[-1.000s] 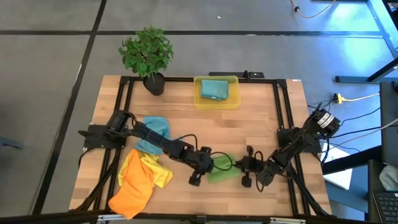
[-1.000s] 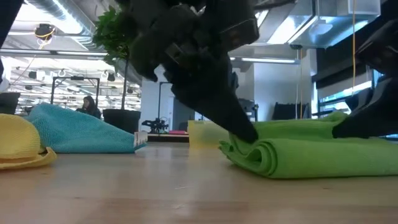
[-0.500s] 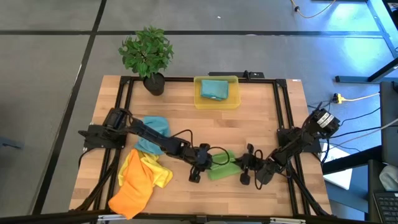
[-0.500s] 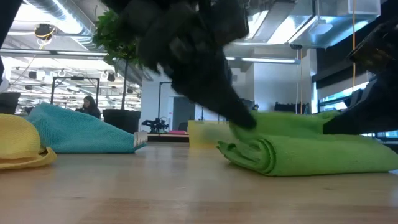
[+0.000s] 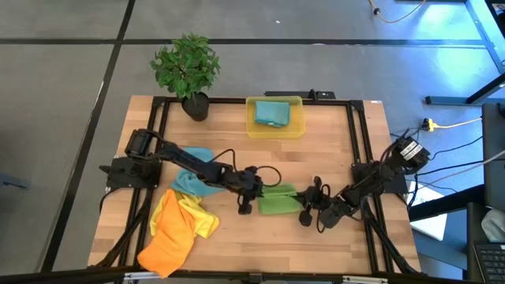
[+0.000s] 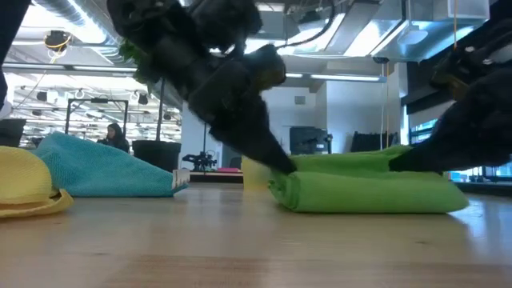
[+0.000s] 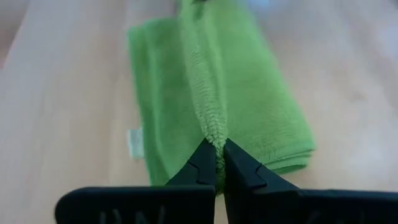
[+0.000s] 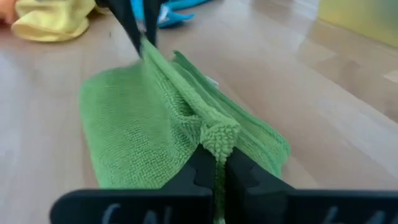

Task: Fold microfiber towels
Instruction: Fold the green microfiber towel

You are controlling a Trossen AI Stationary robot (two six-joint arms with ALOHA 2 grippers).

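A green microfiber towel (image 5: 278, 202) lies folded in a flat oblong on the wooden table (image 5: 331, 150), near its middle front. My left gripper (image 5: 256, 192) is shut on the towel's left end and my right gripper (image 5: 306, 210) on its right end. In the low view the towel (image 6: 368, 190) rests on its folded underside, with the left gripper (image 6: 282, 166) slanting down onto it. A teal towel (image 5: 195, 168), a yellow towel (image 5: 192, 218) and an orange towel (image 5: 166, 246) lie crumpled at the left front. My left gripper pinches a raised ridge of the towel's upper layers (image 7: 214, 132) at its left end between both fingers (image 7: 200, 163). The fingers slant down from the table's left. The ridge runs on across the towel, whose bulk lies on the table. My right gripper pinches a bunched tuft of the same ridge (image 8: 219, 138) at the towel's right end between both fingers (image 8: 244, 169). It comes slanting down from the table's right. The ridge stands drawn up between the two grippers while the layers below lie on the table.
A translucent yellow bin (image 5: 274, 128) with a teal cloth in it stands at the far middle. A potted plant (image 5: 188, 69) stands at the far left. Black frame rails (image 5: 357, 142) run along the table's sides. Bare wood lies between the bin and the green towel.
Both grippers have gone toward the table's far edge, still shut on the green towel, the left one farther. The towel's upper layers have been carried along, and its loose rolled near edge has settled into a flatter, tidier oblong.
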